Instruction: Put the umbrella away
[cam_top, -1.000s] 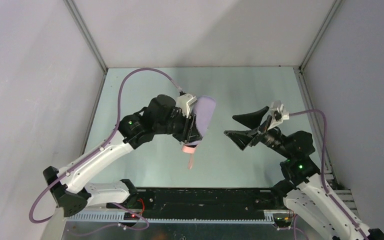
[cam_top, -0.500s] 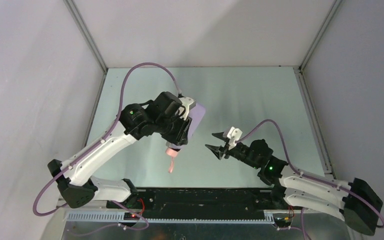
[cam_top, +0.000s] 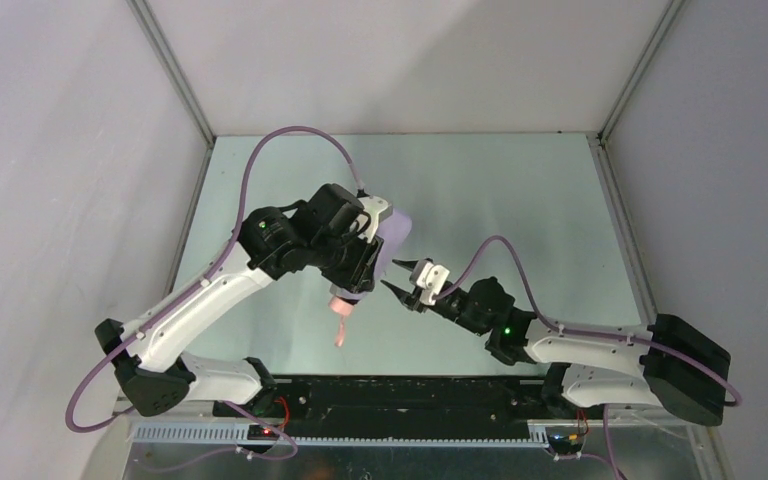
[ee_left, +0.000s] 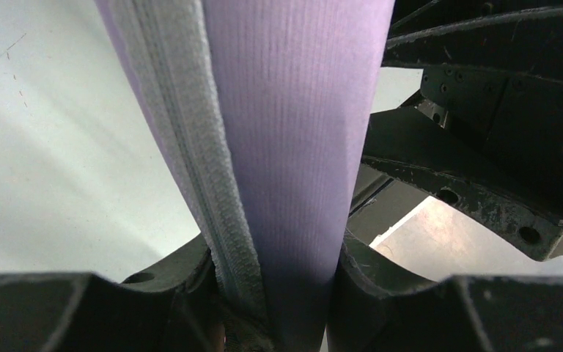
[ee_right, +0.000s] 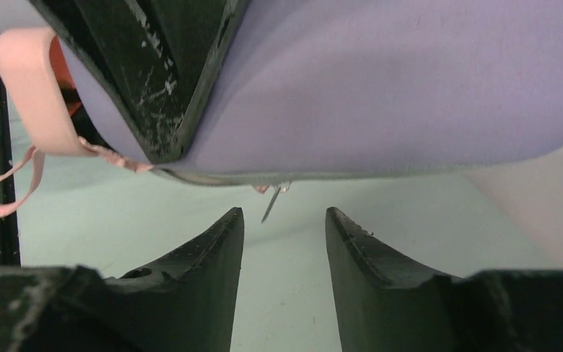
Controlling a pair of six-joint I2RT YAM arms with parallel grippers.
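Left tool (ee_left: 275, 253) clenched on lilac case (ee_right: 381, 88); umbrella handle (cam_top: 342, 303) pokes out at 6 o'clock. Right tool (ee_right: 284, 220) parted, at case's 4 o'clock; zip pull (ee_right: 271, 202) possibly between tips.

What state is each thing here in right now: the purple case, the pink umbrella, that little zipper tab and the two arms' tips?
case: held up in the air, tilted, clamped on both sides.
umbrella: tucked in the case, only its handle end and strap hanging out.
zipper pull: dangling free, not gripped.
left end effector: shut on the case.
right end effector: open, empty, just below the zipper pull.
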